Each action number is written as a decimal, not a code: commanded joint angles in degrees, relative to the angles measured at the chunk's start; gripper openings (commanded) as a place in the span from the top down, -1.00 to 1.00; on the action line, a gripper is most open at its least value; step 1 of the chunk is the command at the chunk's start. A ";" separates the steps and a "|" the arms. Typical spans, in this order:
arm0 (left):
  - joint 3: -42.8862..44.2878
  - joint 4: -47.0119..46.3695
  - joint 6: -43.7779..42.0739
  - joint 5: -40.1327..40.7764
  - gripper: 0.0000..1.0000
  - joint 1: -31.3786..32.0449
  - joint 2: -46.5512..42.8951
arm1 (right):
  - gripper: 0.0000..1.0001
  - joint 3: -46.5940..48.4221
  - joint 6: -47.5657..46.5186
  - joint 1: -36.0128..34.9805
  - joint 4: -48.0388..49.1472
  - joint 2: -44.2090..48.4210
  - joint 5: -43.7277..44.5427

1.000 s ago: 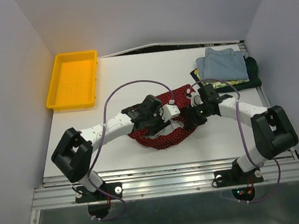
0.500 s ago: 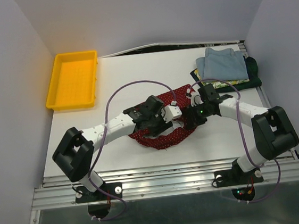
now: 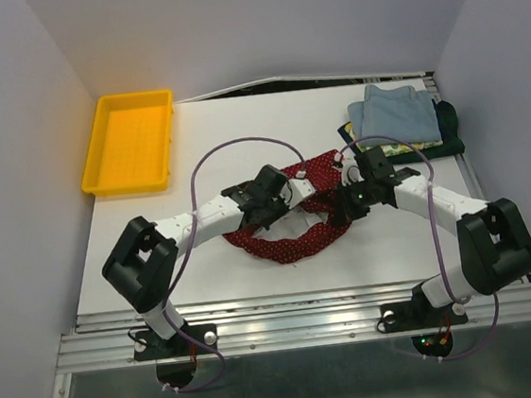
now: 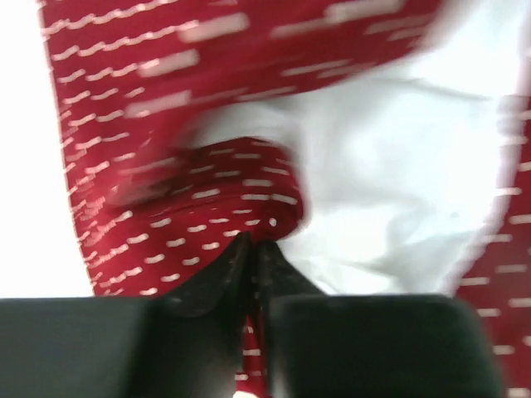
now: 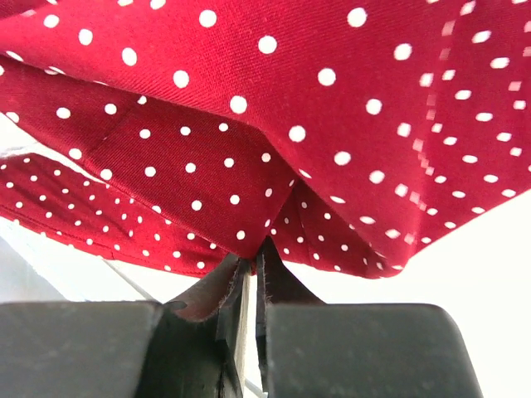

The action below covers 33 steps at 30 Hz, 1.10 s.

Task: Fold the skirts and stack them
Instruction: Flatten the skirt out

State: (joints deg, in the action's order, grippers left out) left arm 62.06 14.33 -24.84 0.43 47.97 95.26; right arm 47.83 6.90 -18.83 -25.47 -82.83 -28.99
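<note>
We see the dark red cloth skirt with tiny white dots (image 3: 289, 244) lying rumpled in the middle of the white worktop (image 3: 240, 135), at the centre of the overhead frame. Both arms reach in over it from the lower corners.

The left gripper (image 3: 301, 193) sits over the upper middle of the skirt. In its wrist view the picture is blurred, but the two dark fingers (image 4: 207, 282) are pressed together at the bottom centre, with a small fold of the red cloth pinched between their tips. To the right of that fold, a crumpled white inner layer (image 4: 390, 182) of the garment shows.

The right gripper (image 3: 340, 205) is at the skirt's right-hand edge, just beside the left one. Its wrist view is sharp: the fingers (image 5: 207, 294) meet at the bottom centre and pinch a point of the dotted cloth, which rises from the tips and spreads across the top of the frame, with bare worktop below it on both sides.

In the upper right of the overhead frame, right next to the red skirt, a folded light blue cloth skirt (image 3: 394, 114) tops a pile. A yellow-green patterned skirt (image 3: 395, 151) and a dark green skirt (image 3: 451, 127) peek out beneath it.

A yellow plastic tray (image 3: 123, 183) sits in the upper left, near the worktop's far corner.
</note>
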 commanded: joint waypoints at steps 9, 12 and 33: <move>7.54 4.72 -2.84 -3.90 0.98 -12.54 -17.30 | 0.99 11.22 -4.87 0.72 -7.48 5.84 13.26; 6.67 8.08 -4.08 -11.13 0.96 -12.81 -18.01 | 0.99 12.46 -5.49 0.72 -7.92 5.05 9.84; 0.16 8.61 -3.81 -14.05 0.14 -12.19 -12.47 | 0.99 12.46 -9.18 0.72 -11.00 1.00 3.85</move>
State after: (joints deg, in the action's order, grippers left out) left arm 61.52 23.79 -28.01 -14.52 35.55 82.35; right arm 58.17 -1.28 -18.39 -36.12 -82.21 -24.69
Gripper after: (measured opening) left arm 0.462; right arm 0.074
